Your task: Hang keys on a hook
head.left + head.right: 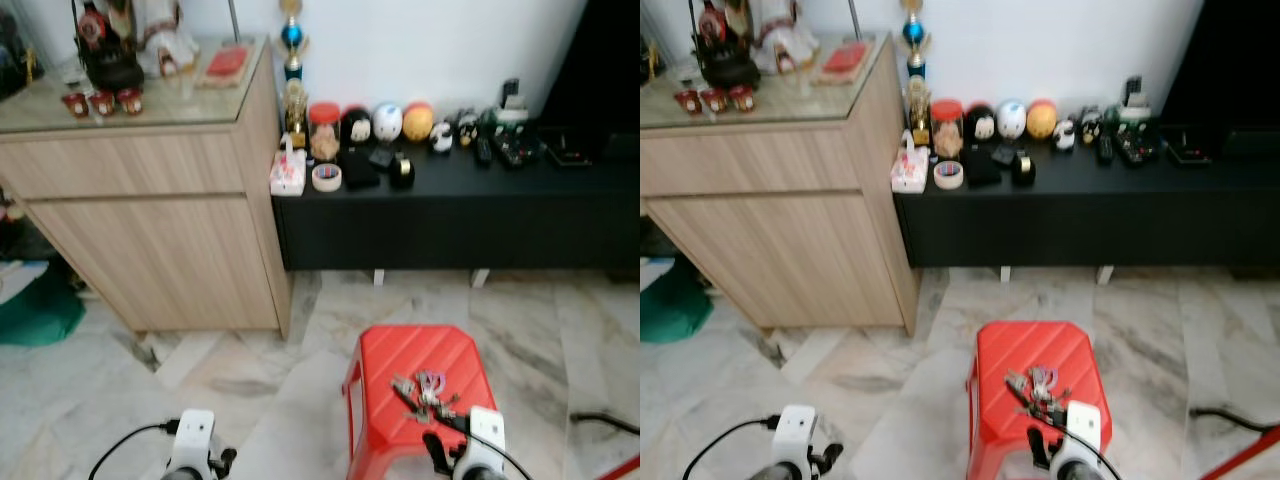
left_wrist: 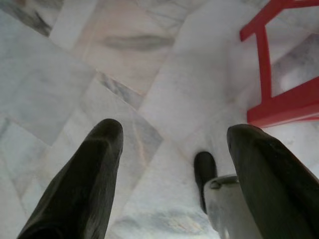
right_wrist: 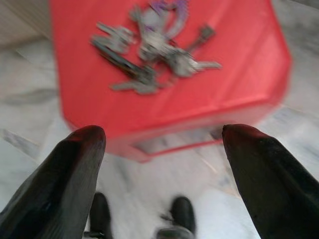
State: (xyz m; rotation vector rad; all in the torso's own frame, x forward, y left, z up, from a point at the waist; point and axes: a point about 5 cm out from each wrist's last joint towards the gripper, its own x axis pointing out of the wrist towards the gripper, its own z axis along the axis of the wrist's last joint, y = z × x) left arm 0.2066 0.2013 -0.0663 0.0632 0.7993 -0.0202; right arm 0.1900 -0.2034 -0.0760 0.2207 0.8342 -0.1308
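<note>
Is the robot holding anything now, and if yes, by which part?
Nothing is held. The right tool is open, short of the bunch of keys lying on the red stool. The left tool is open over the floor.

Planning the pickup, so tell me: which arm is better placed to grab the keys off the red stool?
Right. The right pincer, open, hangs by the red stool where the keys lie. The left pincer hangs over bare floor.

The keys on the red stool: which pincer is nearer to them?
The right pincer: it hovers open just before the stool's near edge, facing the keys. The left pincer is open over the floor, off to the stool's left.
</note>
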